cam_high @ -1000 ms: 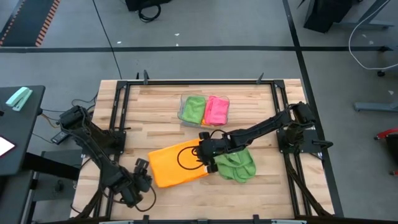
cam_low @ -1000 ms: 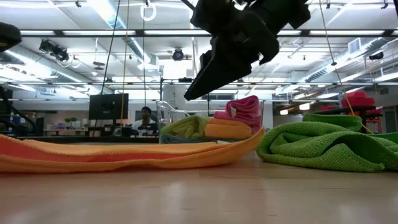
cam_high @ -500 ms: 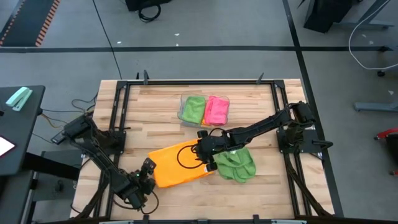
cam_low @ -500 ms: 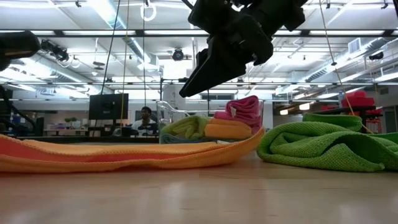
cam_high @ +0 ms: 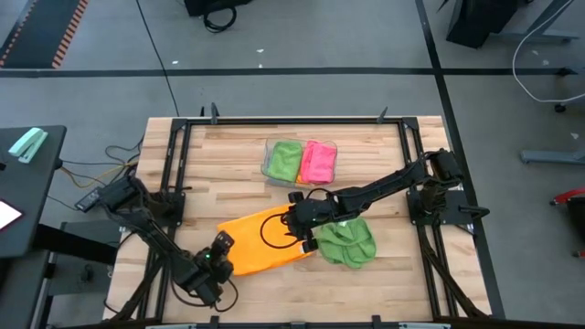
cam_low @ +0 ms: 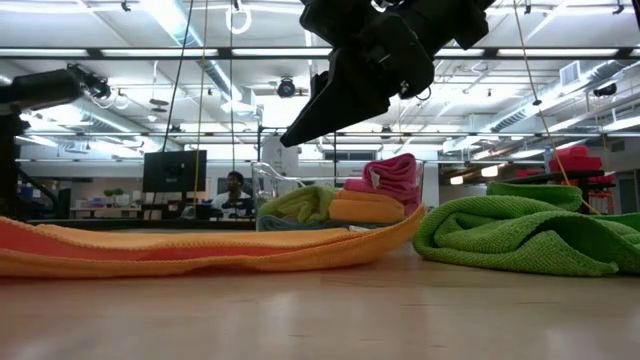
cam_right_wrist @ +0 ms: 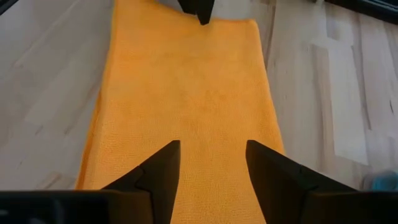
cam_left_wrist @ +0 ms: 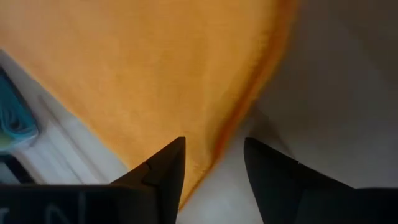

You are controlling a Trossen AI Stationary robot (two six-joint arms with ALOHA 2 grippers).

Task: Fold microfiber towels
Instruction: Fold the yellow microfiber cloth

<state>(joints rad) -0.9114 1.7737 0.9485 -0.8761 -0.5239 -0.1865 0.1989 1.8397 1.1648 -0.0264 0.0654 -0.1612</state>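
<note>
An orange towel (cam_high: 260, 242) lies spread flat on the wooden table, also seen in the low view (cam_low: 200, 250). My left gripper (cam_high: 222, 249) is low at its near left corner. Its fingers stand open on either side of the towel's edge (cam_left_wrist: 239, 121). My right gripper (cam_high: 294, 222) hangs open above the towel's right end (cam_right_wrist: 186, 112), clear of it in the low view (cam_low: 300, 135). A green towel (cam_high: 345, 242) lies crumpled on the table right of the orange one. My left gripper (cam_left_wrist: 214, 168) slants down from the table's near left side, astride the orange towel's edge by the corner. Whether a fingertip touches the cloth I cannot tell. The towel lies flat on the table.
A clear tray (cam_high: 266, 167) at the far middle holds a folded green towel (cam_high: 285, 160) and a folded pink towel (cam_high: 318, 160). A black frame (cam_high: 174, 183) borders the table. Bare wood lies left of the orange towel and along the near edge.
My left gripper has gone down and toward the table's right edge, up to the orange towel's near left corner, rolling its wrist on the way. The towels have not moved.
</note>
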